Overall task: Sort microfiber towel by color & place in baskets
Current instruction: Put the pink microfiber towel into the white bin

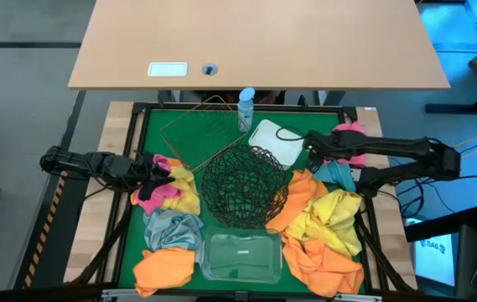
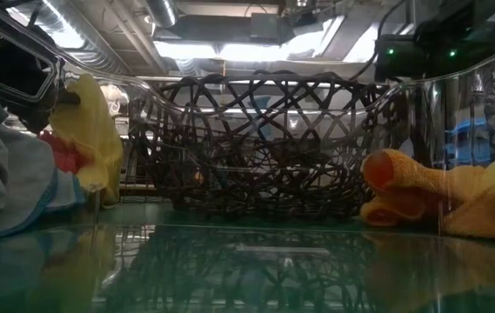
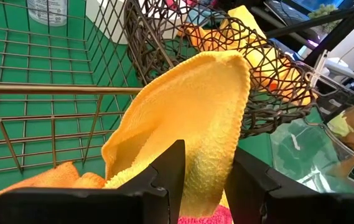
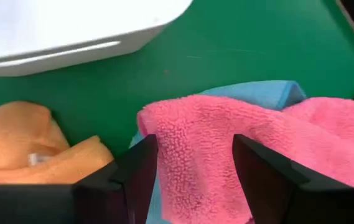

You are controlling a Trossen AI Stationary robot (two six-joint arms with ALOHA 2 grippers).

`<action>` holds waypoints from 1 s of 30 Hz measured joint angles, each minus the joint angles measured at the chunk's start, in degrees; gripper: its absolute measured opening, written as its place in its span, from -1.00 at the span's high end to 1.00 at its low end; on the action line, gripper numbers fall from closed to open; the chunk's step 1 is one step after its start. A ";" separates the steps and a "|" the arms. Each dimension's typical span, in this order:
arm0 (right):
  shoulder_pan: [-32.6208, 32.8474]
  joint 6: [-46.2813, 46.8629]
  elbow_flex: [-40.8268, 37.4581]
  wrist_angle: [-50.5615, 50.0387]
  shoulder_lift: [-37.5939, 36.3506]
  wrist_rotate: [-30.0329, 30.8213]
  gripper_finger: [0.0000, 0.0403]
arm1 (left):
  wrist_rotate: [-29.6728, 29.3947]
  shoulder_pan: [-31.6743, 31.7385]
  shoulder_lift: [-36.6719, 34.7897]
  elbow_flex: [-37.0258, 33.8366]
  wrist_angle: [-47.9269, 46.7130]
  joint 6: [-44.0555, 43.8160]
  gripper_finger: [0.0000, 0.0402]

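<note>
Currently the left claw (image 3: pixel 203 180) grips a yellow towel (image 3: pixel 195 118); lift clear of the black wire bowl (image 1: pixel 245 186). The right claw (image 4: pixel 192 165) is open over a pink towel (image 4: pixel 239 143).

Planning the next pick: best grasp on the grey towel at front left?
Pinch the raised fold at the middle of the grey towel, coming straight down. It lies crumpled, so a ridge gives the fingers purchase. Avoid its front edge, which the orange towel seems to overlap, and its right side beside the clear tub. The left end effector looks nearest.
</note>
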 joint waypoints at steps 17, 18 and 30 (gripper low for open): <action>0.11 -0.62 0.00 -1.88 0.28 -2.74 0.06 | -0.28 0.00 0.00 0.00 0.02 0.02 0.52; 0.11 -0.62 0.00 -1.88 0.28 -2.74 0.12 | -0.29 0.00 0.00 0.00 0.01 0.02 0.52; 0.11 -0.40 0.32 -2.52 0.28 -2.84 0.90 | -0.28 0.00 0.00 0.00 0.02 0.00 0.52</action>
